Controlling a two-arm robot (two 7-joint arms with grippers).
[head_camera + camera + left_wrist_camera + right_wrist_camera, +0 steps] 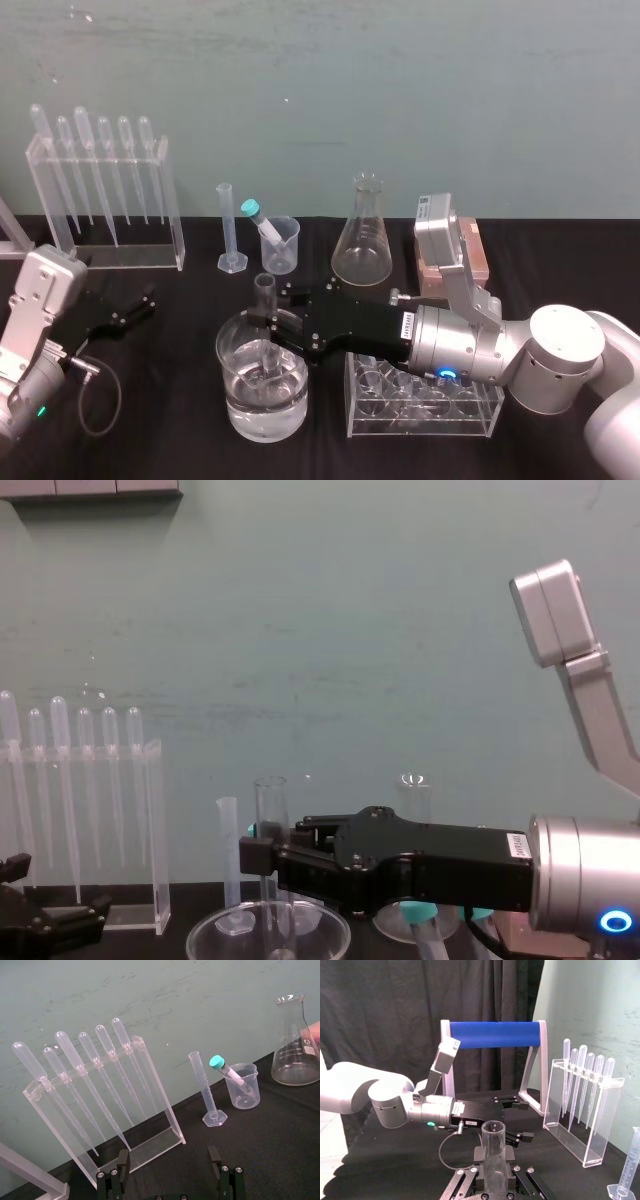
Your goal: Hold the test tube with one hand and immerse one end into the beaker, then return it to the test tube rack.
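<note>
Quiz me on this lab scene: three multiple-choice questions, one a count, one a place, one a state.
1. How many pipettes hang in the stand? A four; B six; C eight.
2. Where is the lower end of the test tube? A inside the beaker; B in the stand; C lying flat.
3. The right gripper is: A open, empty; B holding a pipette; C shut on the test tube.
Answers: 1 B, six bulbs line the stand. 2 A, the tube stands inside the beaker's rim. 3 C, it clamps the glass. The left gripper sits open, far left.
</note>
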